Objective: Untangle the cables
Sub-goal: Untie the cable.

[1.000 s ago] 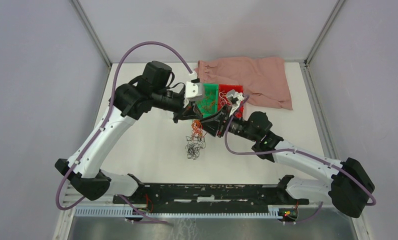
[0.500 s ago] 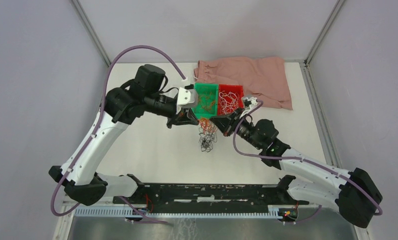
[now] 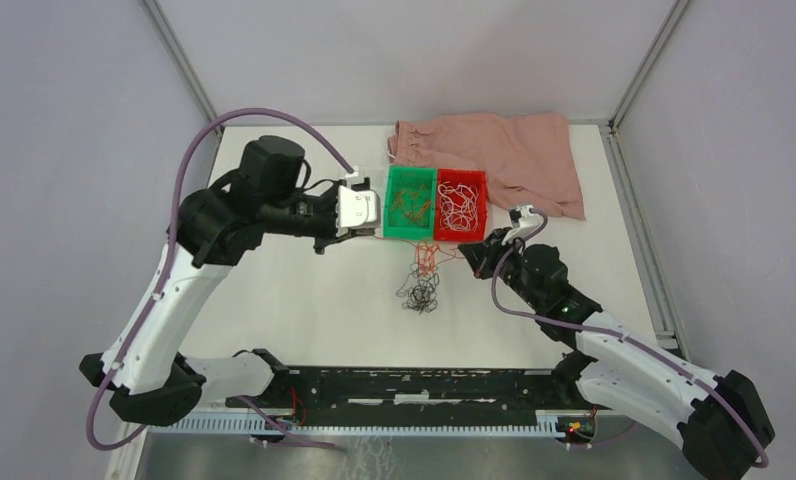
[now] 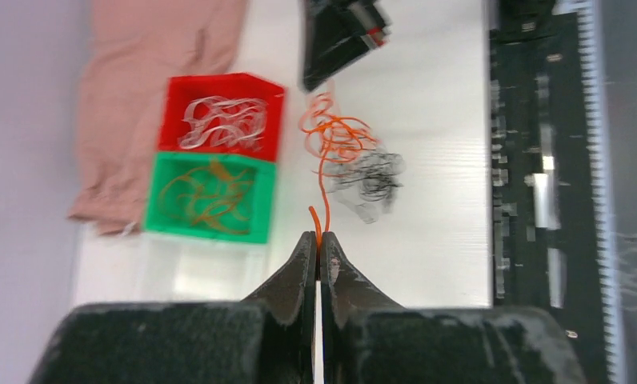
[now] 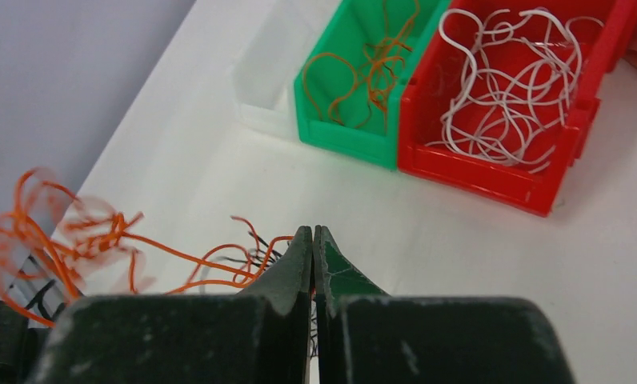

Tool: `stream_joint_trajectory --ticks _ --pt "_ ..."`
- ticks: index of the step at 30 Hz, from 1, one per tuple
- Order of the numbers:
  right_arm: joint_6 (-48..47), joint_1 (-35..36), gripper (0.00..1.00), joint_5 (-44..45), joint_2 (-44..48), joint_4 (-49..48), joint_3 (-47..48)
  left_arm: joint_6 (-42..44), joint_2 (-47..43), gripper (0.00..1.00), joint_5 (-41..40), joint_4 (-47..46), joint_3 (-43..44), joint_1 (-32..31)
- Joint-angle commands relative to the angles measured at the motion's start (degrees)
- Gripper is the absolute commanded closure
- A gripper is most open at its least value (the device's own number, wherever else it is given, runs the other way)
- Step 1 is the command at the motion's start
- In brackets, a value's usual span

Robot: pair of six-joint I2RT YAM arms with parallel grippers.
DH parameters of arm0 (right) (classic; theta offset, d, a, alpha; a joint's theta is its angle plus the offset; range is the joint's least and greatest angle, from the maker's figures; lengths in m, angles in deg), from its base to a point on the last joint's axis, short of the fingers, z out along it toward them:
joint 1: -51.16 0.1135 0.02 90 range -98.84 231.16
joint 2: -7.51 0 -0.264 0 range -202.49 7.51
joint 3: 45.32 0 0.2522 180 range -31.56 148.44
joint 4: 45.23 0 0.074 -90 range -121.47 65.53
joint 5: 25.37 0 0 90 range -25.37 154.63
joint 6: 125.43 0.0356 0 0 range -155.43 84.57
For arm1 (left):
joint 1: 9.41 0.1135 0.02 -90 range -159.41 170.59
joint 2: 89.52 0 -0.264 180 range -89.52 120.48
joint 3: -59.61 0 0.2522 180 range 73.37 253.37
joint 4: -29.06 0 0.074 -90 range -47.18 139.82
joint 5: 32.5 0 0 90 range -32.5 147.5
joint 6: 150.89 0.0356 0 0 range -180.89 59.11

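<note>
The black two-finger left gripper (image 4: 317, 240) and the right gripper (image 5: 314, 234) are each pinched tight on thin orange wire (image 4: 322, 172) running between them, the black-and-orange tangle of cables (image 3: 419, 288) hanging above the white table (image 3: 304, 300) midway

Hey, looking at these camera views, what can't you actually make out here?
Left gripper: in the top view, its tips are hidden under its own wrist.
Whether the right gripper pinches a strand: in the right wrist view, its shut fingers cover the spot.
Orange cables: in the right wrist view, they are blurred and cut off at the left edge.
Black cables: in the top view, they are too thin to count.
</note>
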Motion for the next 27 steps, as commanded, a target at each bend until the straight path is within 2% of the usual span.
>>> stream_joint_trajectory --ticks 1,4,8,11,12,13,14,15,17,19,22,27 --pt "-3.5 -0.8 0.99 3.8 3.8 7.1 0.2 2.7 -5.1 0.97 -16.7 -9.1 -1.5 0.3" --pt "-3.5 -1.1 0.99 1.2 7.7 9.0 1.3 4.4 -8.2 0.97 -25.7 -11.6 -9.1 0.4" --pt "-0.6 -1.1 0.99 -8.5 7.7 7.5 6.1 2.1 -13.0 0.97 -24.0 -13.2 -20.7 0.7" --pt "3.2 -1.1 0.99 -17.6 4.7 5.8 11.6 -1.2 -15.7 0.97 -25.4 -19.4 -26.4 0.9" --pt "4.2 -1.2 0.99 -19.7 3.7 5.5 13.3 -1.1 -16.2 0.92 -25.4 -20.3 -27.2 1.0" --pt "4.9 -1.2 0.99 -21.8 2.8 4.8 14.9 -1.5 -16.4 0.75 -25.2 -21.0 -27.6 1.1" --pt "5.8 -1.1 0.99 -23.5 2.0 3.9 16.3 -2.4 -16.3 0.52 -24.3 -21.4 -27.7 1.2" --pt "7.0 -1.2 0.99 -24.6 1.1 2.7 17.6 -4.0 -16.3 0.38 -22.7 -21.6 -27.7 1.3" --pt "9.4 -1.1 0.99 -27.7 -1.6 -0.5 20.0 -8.7 -16.2 0.25 -15.7 -22.4 -27.8 1.5" --pt "12.1 -1.0 0.99 -30.0 -4.2 -3.1 22.2 -12.6 -16.3 0.2 -8.6 -23.5 -27.5 1.6" --pt "15.1 -0.3 0.99 -33.2 -7.0 -7.3 24.0 -17.0 -16.5 0.19 -1.4 -27.6 -27.2 1.6" --pt "15.8 2.1 0.99 -37.1 -10.0 -11.6 25.9 -20.9 -17.4 0.24 -0.1 -36.7 -30.8 1.6"
